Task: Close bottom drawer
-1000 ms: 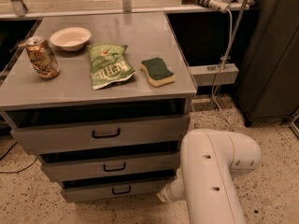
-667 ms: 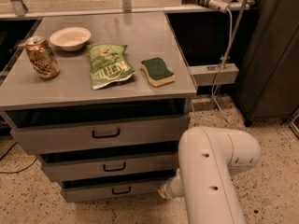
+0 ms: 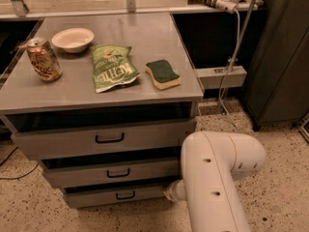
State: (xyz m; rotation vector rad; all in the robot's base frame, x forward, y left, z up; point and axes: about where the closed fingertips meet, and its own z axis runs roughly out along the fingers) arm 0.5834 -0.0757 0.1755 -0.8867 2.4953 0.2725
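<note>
A grey bench [image 3: 145, 33] stands on a speckled floor [image 3: 282, 178]. Beneath it the bottom drawer [image 3: 96, 197] juts slightly open, with the gripper [image 3: 170, 193] at its right end. I cannot tell its grip state.

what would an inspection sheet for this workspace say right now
surface: grey cabinet top, flat
job's things: bottom drawer, dark gap above its front, seems slightly open
clutter: can, white bowl, green chip bag, sponge
grippers: gripper hidden past white arm, whose tip sits at the bottom drawer's right end
cables: white cord hanging right of the cabinet
surroundings: speckled floor, dark unit at right
</note>
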